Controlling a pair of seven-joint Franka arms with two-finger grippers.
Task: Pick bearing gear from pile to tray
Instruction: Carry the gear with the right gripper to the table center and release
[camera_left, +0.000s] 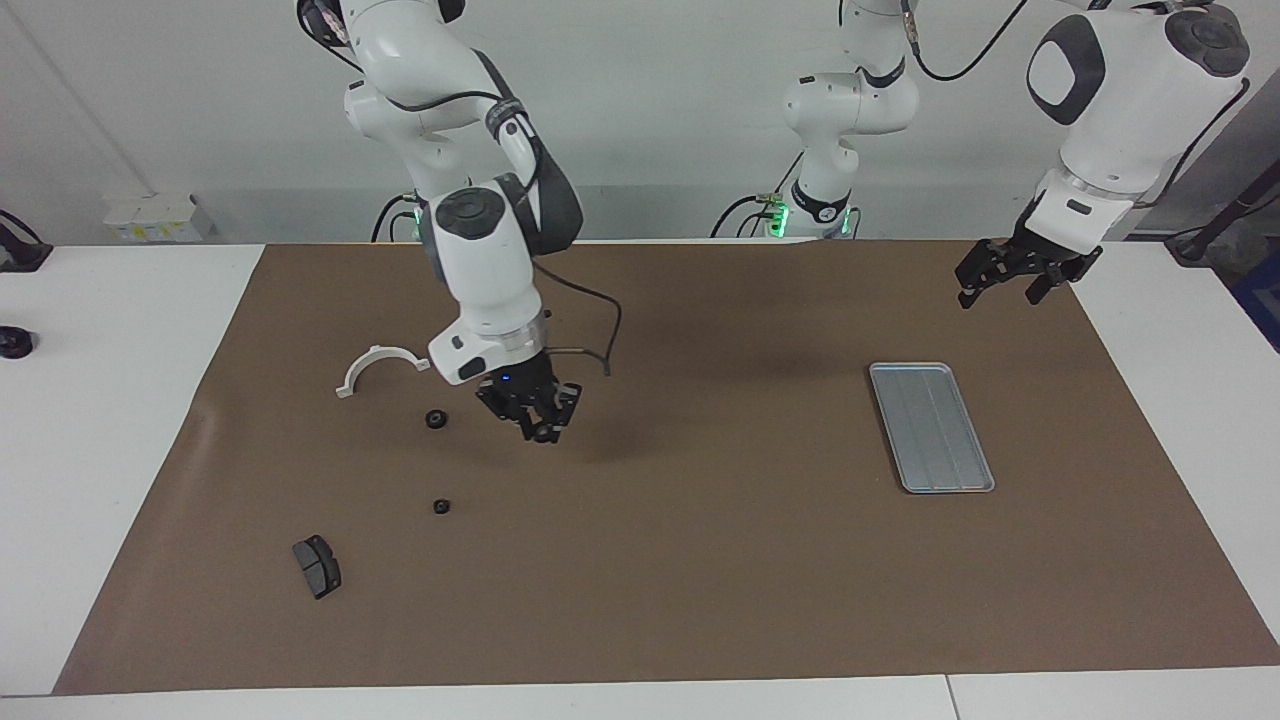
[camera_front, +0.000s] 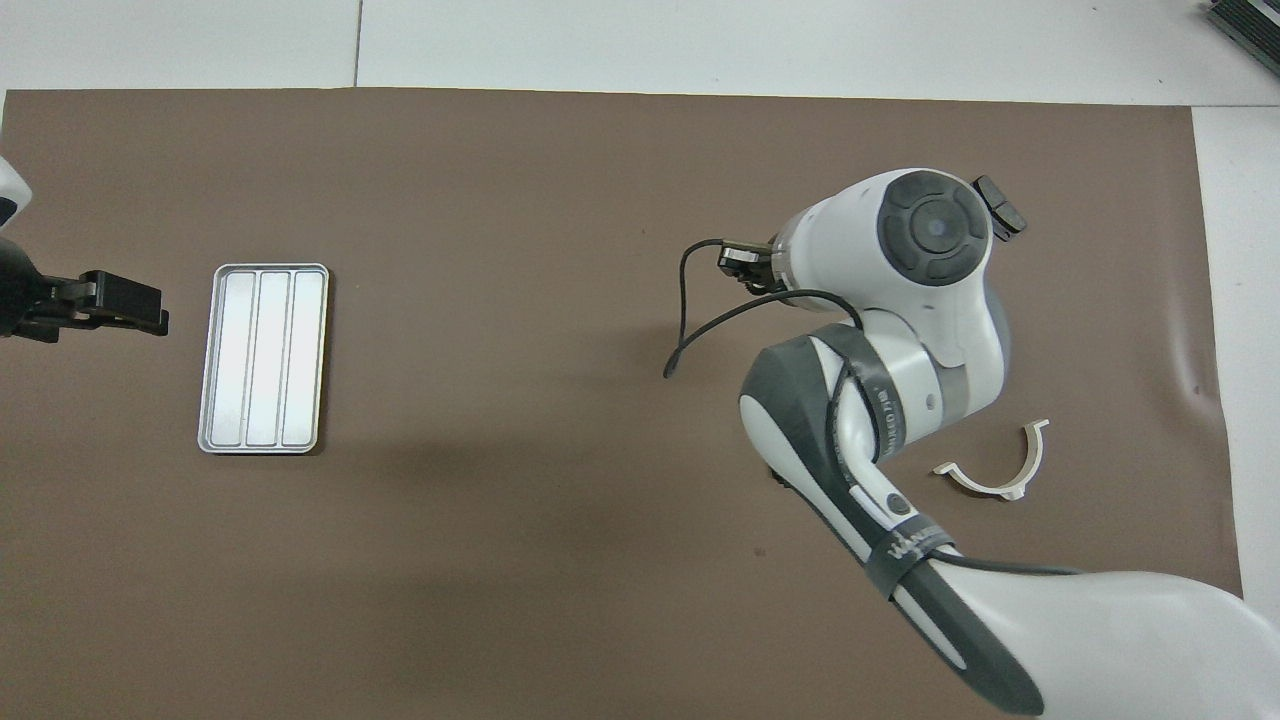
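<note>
My right gripper (camera_left: 541, 428) (camera_front: 736, 262) hangs over the brown mat at the pile's edge on the tray's side. It is shut on a small black bearing gear (camera_left: 544, 433). Two more black gears (camera_left: 435, 419) (camera_left: 441, 506) lie on the mat in the pile, hidden under the arm in the overhead view. The silver ridged tray (camera_left: 930, 427) (camera_front: 263, 358) lies bare toward the left arm's end of the table. My left gripper (camera_left: 1000, 289) (camera_front: 140, 312) waits open in the air, over the mat's edge beside the tray.
A white half-ring bracket (camera_left: 380, 366) (camera_front: 995, 470) lies nearer the robots than the gears. A dark grey brake pad (camera_left: 317, 566) (camera_front: 1000, 205) lies farthest from them. The right arm's cable (camera_left: 600, 340) hangs in a loop. A brown mat (camera_left: 700, 560) covers the table.
</note>
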